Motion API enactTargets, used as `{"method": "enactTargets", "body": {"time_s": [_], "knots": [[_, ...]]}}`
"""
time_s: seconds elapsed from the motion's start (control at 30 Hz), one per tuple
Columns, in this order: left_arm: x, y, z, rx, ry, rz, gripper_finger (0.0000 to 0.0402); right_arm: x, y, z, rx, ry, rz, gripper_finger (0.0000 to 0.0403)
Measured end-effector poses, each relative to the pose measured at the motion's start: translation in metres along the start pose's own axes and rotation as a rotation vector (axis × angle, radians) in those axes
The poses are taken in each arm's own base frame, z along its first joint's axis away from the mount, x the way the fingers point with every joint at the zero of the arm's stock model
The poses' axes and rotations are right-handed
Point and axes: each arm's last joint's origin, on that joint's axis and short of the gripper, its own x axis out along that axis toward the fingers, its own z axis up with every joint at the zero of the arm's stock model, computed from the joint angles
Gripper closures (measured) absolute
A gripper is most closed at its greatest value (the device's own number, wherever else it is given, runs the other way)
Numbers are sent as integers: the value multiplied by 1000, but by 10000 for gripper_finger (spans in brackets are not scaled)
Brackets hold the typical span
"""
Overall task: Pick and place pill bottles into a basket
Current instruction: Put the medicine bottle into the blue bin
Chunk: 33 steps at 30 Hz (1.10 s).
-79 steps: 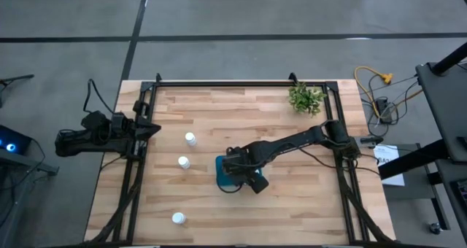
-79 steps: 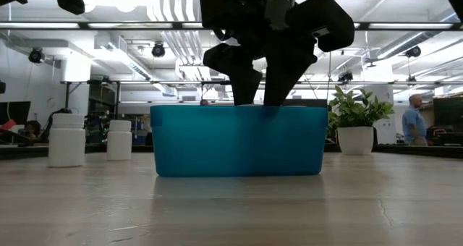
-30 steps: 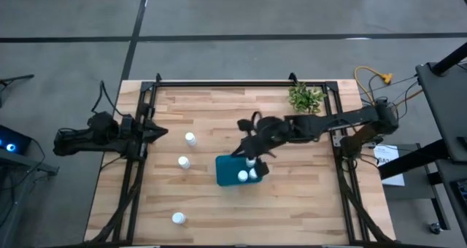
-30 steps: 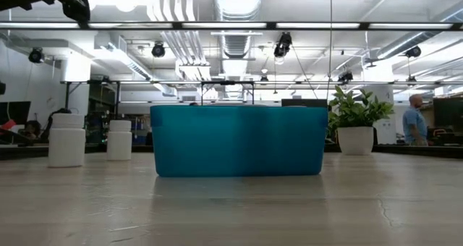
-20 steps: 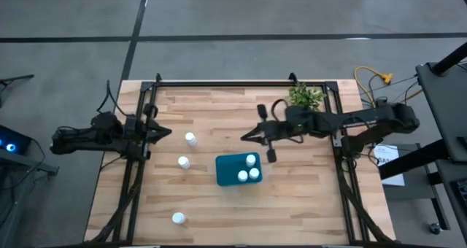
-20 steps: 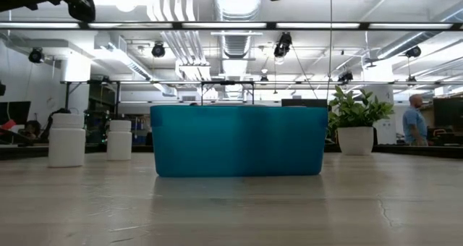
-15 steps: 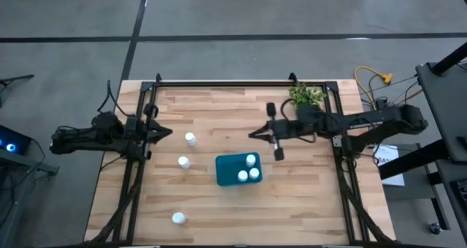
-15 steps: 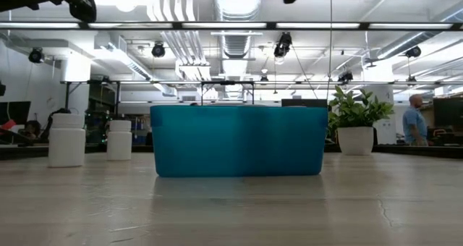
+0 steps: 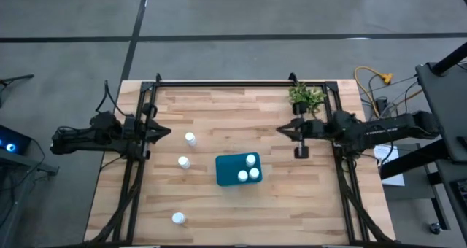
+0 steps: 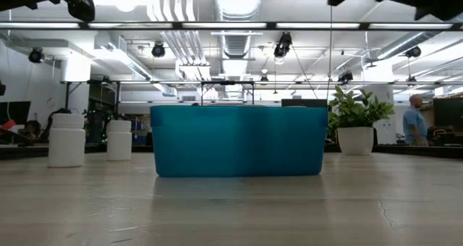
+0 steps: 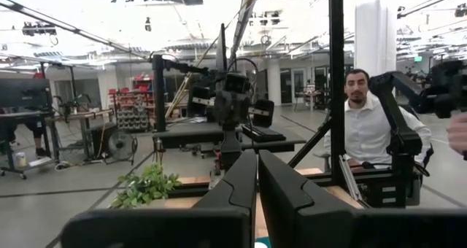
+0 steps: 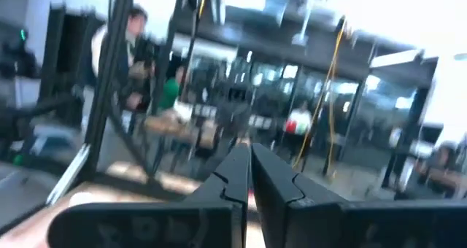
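While three small white cylindrical pill bottles (image 9: 249, 169) already stand inside the teal-blue rectangular plastic basket (image 9: 225, 172), three more wait on the light wooden slatted table (image 9: 219, 109). One bottle (image 9: 178, 218) stands near the table's front edge toward the front-left corner. Farther back, left of the basket, sit a second bottle (image 9: 184, 162) and a third bottle (image 9: 190, 138), each apart from the other and from the basket. The basket sits about mid-table, slightly front of centre.

Left gripper (image 9: 162, 132) hovers at the left edge, fingers pressed together, holding nothing; the wrist view shows its fingers (image 11: 235, 182) closed up. Right gripper (image 9: 299, 141) is near the right edge, fingers (image 12: 237, 171) likewise together, empty. A small green potted plant (image 9: 306, 97) stands at the back-right corner.

Judgement: the bottles look light, rigid, smooth plastic, likely slippery and easy to tip. Best grip is across the cylindrical body below the cap, jaws square to it, moderate squeeze. Task about half done; the third bottle looks the nearest pick for the left gripper.
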Motion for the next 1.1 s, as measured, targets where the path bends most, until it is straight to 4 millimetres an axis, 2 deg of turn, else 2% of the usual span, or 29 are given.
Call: {"method": "enactTargets", "body": {"time_s": [0.13, 0.5, 0.83, 1.1], "knots": [[0, 0, 0, 12, -2, 1, 402, -22, 1, 1, -6, -122, -29, 394], [0, 0, 0, 23, -4, 4, 402, -72, -1, -9, 17, -180, -131, 394], [-1, 0, 1, 23, -9, 5, 402, -100, 4, -11, 58, -277, -106, 395], [-4, 0, 3, 24, -33, 6, 402, -116, 9, -22, 59, -334, -97, 395]]}}
